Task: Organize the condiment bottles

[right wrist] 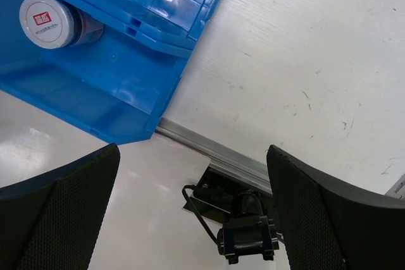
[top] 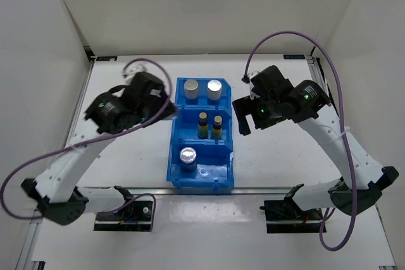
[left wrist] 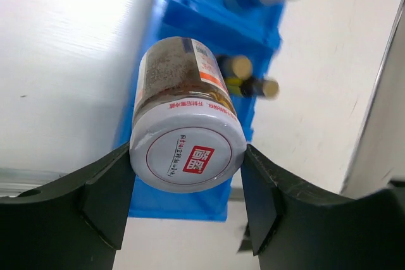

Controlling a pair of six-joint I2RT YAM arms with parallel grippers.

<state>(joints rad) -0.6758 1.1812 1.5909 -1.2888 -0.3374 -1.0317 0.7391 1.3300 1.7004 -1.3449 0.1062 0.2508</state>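
Observation:
My left gripper (left wrist: 188,164) is shut on a squat bottle (left wrist: 188,151) with a white lid and a red mark; it holds it tilted over the left side of the blue bin (left wrist: 183,205). In the top view this gripper (top: 163,107) is by the bin's left wall (top: 174,143), and its bottle is hidden there. In the bin stand two tall silver-capped bottles (top: 191,86) (top: 214,86) at the far end, two slim yellow bottles (top: 203,122) (top: 217,124) in the middle and one squat bottle (top: 188,155) at the near end. My right gripper (top: 243,118) is open and empty, right of the bin.
The right wrist view shows the bin's near right corner (right wrist: 126,124), the squat bottle (right wrist: 47,20) inside it, a metal rail (right wrist: 215,156) at the table's front edge and a black clamp (right wrist: 243,238) below. White walls enclose the table.

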